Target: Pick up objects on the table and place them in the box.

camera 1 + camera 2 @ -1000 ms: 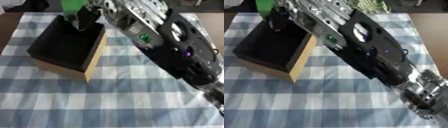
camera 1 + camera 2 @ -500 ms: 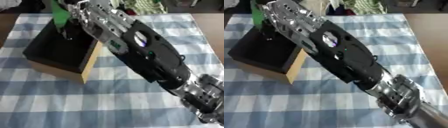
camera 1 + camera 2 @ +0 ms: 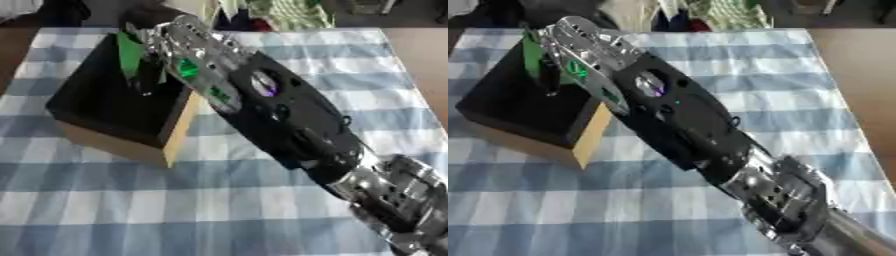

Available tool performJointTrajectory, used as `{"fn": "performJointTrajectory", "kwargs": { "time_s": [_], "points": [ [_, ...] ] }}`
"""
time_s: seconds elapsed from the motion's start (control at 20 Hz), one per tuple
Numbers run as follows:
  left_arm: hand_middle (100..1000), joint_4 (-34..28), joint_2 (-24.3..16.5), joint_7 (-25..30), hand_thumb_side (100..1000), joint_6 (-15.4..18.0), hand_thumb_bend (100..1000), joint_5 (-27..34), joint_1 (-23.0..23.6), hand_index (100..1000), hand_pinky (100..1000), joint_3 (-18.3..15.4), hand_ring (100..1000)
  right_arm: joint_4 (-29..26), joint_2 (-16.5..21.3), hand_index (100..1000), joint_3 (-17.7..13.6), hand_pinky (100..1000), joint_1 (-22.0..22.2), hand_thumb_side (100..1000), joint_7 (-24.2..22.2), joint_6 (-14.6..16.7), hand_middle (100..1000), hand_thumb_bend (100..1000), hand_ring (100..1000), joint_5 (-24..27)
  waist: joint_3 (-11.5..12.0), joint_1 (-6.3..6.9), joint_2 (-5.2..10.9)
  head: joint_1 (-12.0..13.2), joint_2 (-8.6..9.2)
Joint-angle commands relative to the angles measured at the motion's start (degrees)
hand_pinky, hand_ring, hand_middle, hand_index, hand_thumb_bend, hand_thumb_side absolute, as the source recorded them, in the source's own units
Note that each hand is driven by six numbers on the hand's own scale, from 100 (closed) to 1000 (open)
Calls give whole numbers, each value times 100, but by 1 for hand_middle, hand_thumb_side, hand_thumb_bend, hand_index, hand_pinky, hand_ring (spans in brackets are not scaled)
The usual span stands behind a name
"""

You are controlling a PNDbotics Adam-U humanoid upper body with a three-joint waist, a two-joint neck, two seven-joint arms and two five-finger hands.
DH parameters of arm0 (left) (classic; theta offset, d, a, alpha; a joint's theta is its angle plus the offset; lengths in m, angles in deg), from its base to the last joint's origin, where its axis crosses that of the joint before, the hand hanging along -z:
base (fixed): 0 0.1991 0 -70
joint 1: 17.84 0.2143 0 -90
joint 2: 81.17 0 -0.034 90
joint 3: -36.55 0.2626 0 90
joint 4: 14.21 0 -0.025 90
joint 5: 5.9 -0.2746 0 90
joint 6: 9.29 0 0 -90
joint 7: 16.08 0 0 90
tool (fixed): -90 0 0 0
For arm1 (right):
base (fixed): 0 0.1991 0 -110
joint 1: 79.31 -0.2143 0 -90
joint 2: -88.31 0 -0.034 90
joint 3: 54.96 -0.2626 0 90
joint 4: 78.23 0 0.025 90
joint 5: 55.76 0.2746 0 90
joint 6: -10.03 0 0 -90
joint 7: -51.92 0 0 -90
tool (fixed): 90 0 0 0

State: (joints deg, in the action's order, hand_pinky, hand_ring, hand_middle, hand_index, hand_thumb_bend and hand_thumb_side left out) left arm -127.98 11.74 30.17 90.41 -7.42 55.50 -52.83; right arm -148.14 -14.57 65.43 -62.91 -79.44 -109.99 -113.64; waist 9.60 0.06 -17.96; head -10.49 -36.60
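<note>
While the camera has shifted between the pictures, the right hand (image 3: 166, 55) has stayed over the box (image 3: 105, 107), which stands on the left part of the checked worktop (image 3: 219, 200). A green object (image 3: 129, 52) is pinched in its fingers (image 3: 551, 75) and now hangs inside the dark opening, lower than a second ago. I judge the release is near. To the right, the cloth lies bare.

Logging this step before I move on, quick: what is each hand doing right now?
Right hand: over the box, fingers closed on a green object.
Left hand: not in view.
</note>
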Motion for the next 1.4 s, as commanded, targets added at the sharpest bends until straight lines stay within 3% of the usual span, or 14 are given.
{"fn": "performJointTrajectory", "kwargs": {
  "time_s": [0.05, 0.2, 0.35, 0.55, 0.75, 0.85, 1.1, 1.25, 1.3, 1.4],
  "points": [
    [584, -82, -62, 13, 343, -6, 329, 19, -57, 708, 596, -10, 740, -97, 36, 963, -23, 975, -139, 217, -1049, -837, 892, 334, 993, -122, 5, 41, 110, -18, 55],
    [584, -82, -65, 15, 342, -8, 330, 18, -55, 708, 596, -13, 740, -61, 37, 984, 1, 989, -157, 338, -1059, -682, 907, 379, 1000, -343, 2, 44, 112, -27, 55],
    [584, -82, -61, 18, 341, -14, 330, 20, -49, 708, 596, -12, 740, 9, 21, 992, -33, 993, -147, 363, -1061, -549, 916, 384, 1000, -511, 0, 43, 110, -23, 53],
    [584, -82, -58, 13, 341, -13, 329, 19, -51, 708, 596, -16, 740, 59, 9, 982, -69, 992, -145, 348, -1061, -469, 907, 380, 1000, -611, 4, 44, 115, -21, 55],
    [584, -82, -61, 8, 341, -12, 330, 14, -51, 708, 597, -20, 740, -126, 53, 966, -122, 984, -147, 329, -1061, -507, 895, 310, 1000, -605, 1, 46, 126, -16, 57],
    [584, -82, -67, 1, 341, -7, 331, 6, -55, 707, 597, -27, 740, -357, 141, 962, -162, 977, -147, 312, -1061, -563, 888, 278, 993, -556, -7, 44, 130, -5, 62],
    [584, -82, -75, -23, 343, -3, 330, -13, -51, 707, 597, -44, 740, -1278, 565, 921, -293, 942, -111, 230, -1060, -818, 834, 100, 950, -323, -50, 40, 132, 49, 60],
    [584, -82, -88, -38, 343, -2, 331, -29, -44, 707, 597, -56, 740, -1991, 917, 893, -374, 925, -16, 176, -1061, -1048, 807, 100, 927, -191, -73, 41, 131, 86, 59],
    [585, -82, -90, -43, 343, -2, 331, -32, -43, 708, 597, -59, 740, -2179, 1009, 860, -395, 907, 17, 100, -1057, -1128, 772, 100, 901, -153, -82, 43, 130, 98, 60],
    [585, -82, -93, -55, 343, -2, 331, -42, -44, 708, 598, -70, 740, -2792, 1286, 847, -571, 896, 156, 100, -1043, -1289, 758, 100, 884, -90, -118, 53, 129, 138, 68]
  ]
}}
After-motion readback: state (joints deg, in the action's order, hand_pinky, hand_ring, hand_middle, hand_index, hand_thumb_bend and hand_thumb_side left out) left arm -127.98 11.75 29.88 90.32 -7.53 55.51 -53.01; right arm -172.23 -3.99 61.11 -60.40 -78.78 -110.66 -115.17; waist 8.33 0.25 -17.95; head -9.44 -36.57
